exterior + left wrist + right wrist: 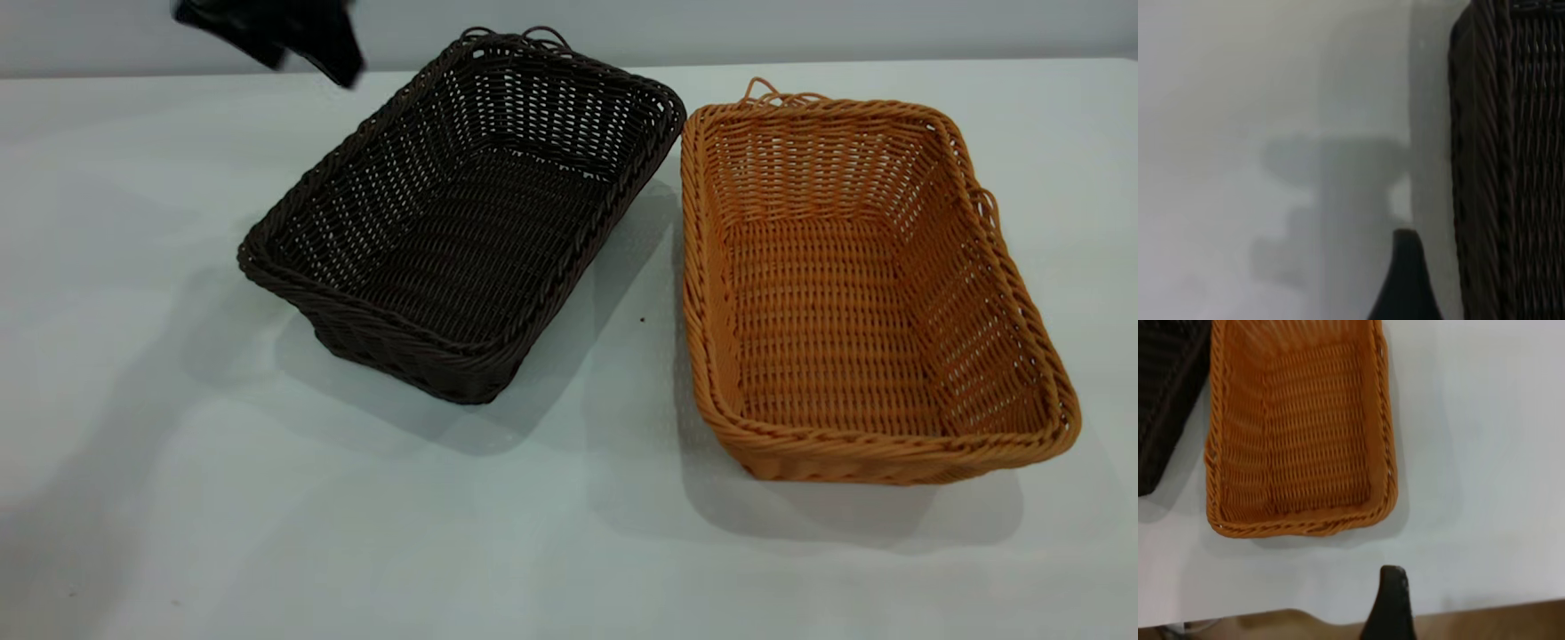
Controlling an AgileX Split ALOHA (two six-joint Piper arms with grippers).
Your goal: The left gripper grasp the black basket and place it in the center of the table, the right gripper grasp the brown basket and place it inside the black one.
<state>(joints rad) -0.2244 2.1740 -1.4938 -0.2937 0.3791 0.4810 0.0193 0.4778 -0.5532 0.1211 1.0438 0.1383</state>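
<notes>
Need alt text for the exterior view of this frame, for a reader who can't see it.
Two empty woven baskets sit side by side on a white table: the black basket at left, angled, and the brown basket at right, their far corners almost meeting. The left gripper hangs at the top left edge, above and behind the black basket, holding nothing.

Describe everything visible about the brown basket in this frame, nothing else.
The brown basket is a rectangular, orange-tan, wicker-style woven basket with a braided rim, flared sides and loose strand loops at its far end and right rim. It stands upright and empty on the white table, at the right of the exterior view. Its far left corner sits very near the black basket; whether the rims touch cannot be told. No gripper holds it; in the right wrist view a dark fingertip shows clear of its rim.
</notes>
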